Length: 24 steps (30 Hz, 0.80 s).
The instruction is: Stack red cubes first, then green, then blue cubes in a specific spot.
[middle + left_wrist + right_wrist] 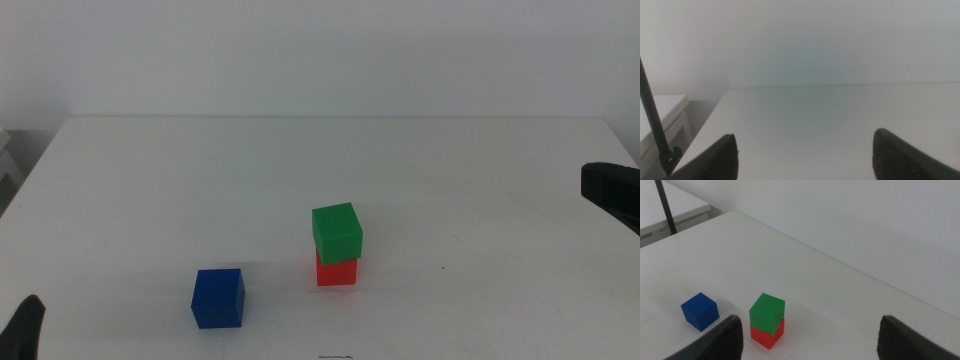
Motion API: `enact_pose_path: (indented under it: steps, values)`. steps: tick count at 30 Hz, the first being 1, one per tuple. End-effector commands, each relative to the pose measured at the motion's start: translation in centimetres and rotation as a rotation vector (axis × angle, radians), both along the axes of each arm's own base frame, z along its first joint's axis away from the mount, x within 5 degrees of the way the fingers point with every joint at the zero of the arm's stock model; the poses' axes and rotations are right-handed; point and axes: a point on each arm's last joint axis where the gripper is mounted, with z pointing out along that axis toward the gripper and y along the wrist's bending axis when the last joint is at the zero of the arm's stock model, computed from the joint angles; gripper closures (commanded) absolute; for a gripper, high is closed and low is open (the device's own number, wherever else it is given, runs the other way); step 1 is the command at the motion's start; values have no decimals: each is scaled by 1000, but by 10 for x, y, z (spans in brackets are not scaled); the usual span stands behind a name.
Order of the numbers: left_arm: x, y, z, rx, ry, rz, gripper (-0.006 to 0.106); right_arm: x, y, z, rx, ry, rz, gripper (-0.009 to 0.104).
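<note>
Table: a plain white table (150,190) against a pale wall; nothing lies between the cubes and either arm.
Red cube: the red cube (337,270) sits on the table a little right of the middle and toward the near side, mostly covered from above by the cube on top of it, so only its front face and a sliver of one side show.
Green cube: the green cube (337,232) rests directly on the red one, turned slightly so its edges do not line up with those below.
Blue cube: the blue cube (218,298) stands alone on the table, to the left of the stack and a bit nearer, clearly apart from it.
Left gripper: the left gripper (805,155) is down at the near left corner of the table, only a dark tip showing in the middle view; its jaws are spread wide with nothing between them, and its own camera sees bare tabletop and wall, none of the cubes.
Right gripper: the right gripper (810,337) hangs back at the right edge of the table, well away from the stack, jaws wide apart and empty; its camera looks across at all three cubes.
Side furniture: a dark thin rod (654,120) stands by a low white shelf (660,112) beyond the table's left end.
Hard to see: both arms are cut off by the frame, so only jaw tips show.
</note>
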Motion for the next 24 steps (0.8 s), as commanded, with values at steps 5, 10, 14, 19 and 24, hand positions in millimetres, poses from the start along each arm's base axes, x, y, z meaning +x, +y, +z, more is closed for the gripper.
enact_pose_path:
  steps: [5, 10, 14, 19, 24]
  values:
    - [2, 0, 20, -76, -95, -2, 11, 2, 0, 14, 41, -88, -7, 22]
    - [22, -4, 63, -83, 120, -37, 11, 2, 0, 14, 41, -88, -7, 22]
    - [32, -18, 111, -27, 457, -172, 11, 2, 0, 14, 41, -88, -7, 22]
    - [45, -24, 138, 56, 845, -206, 11, 2, 0, 14, 41, -88, -7, 22]
    - [74, -28, 141, 85, 1004, -182, 11, 2, 0, 14, 41, -88, -7, 22]
